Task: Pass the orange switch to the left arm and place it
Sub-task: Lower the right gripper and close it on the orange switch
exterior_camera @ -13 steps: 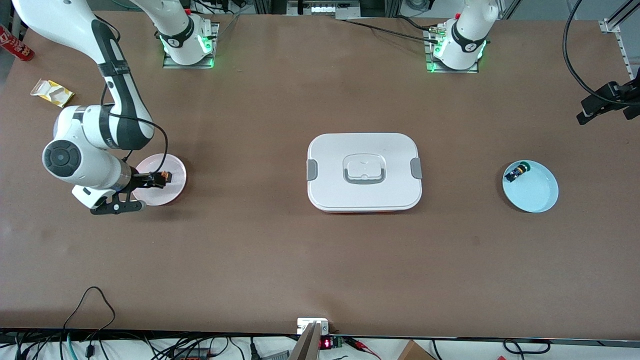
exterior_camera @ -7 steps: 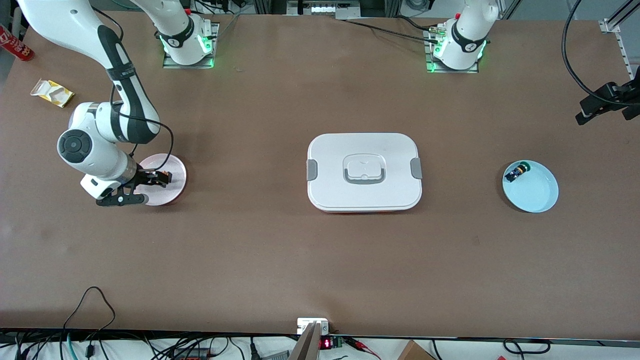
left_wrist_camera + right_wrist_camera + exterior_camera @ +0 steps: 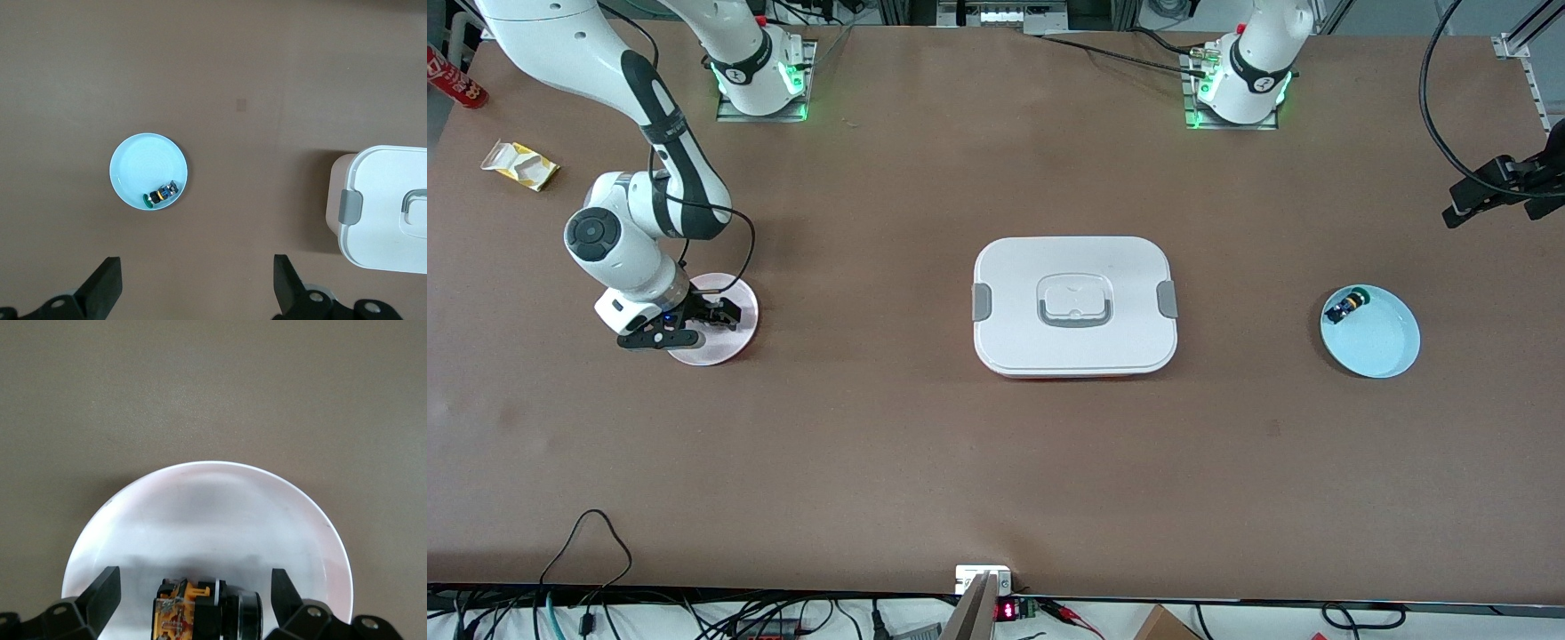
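Orange switch (image 3: 200, 617): lower part cut off by right wrist view's edge; in front view hidden under right gripper (image 3: 713, 315).
Pink plate (image 3: 734, 342): partly covered by right arm's wrist in front view.
Left gripper (image 3: 195, 283): only finger tips (image 3: 107, 283) in frame of left wrist view; in front view mostly cut off at edge.
Box (image 3: 390, 210): cut off by left wrist view's edge.
Small switch (image 3: 1344, 308) on blue plate (image 3: 1383, 351): too small for detail.

pink plate (image 3: 729, 342), light-blue plate (image 3: 1378, 342) — blue-green switch (image 3: 1344, 308) inside, yellow wrapper (image 3: 519, 164)
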You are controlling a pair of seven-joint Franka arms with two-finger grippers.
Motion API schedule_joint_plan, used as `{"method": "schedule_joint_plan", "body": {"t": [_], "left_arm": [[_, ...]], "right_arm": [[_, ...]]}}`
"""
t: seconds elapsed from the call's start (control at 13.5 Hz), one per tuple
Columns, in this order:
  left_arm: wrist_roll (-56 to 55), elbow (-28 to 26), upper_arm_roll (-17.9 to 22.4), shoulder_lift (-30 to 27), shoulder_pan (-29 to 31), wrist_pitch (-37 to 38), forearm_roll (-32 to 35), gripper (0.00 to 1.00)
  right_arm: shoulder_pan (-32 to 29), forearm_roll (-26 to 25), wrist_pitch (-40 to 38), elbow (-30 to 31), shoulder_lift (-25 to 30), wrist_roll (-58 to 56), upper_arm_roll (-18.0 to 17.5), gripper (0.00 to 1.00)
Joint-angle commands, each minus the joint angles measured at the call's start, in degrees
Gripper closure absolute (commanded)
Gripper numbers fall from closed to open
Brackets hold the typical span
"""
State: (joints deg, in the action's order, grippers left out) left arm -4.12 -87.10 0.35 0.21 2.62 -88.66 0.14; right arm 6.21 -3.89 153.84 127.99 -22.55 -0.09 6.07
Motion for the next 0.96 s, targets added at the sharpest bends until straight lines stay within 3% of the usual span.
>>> {"method": "schedule_joint_plan", "body": {"t": [0.0,0.89], "left_arm": [[0.3,1.1,-0.2,0.4,0.1,0.6,-0.4,0.00],[-0.2,0.8,-0.1,0.4,0.1,1.0,-0.5,0.00]], "right_arm": [[0.1,0.2,0.5,2.1,1.6,0.9,-0.1,0.00],[-0.3,0.2,0.3,4.3,1.6,0.8,1.4,0.00]]}}
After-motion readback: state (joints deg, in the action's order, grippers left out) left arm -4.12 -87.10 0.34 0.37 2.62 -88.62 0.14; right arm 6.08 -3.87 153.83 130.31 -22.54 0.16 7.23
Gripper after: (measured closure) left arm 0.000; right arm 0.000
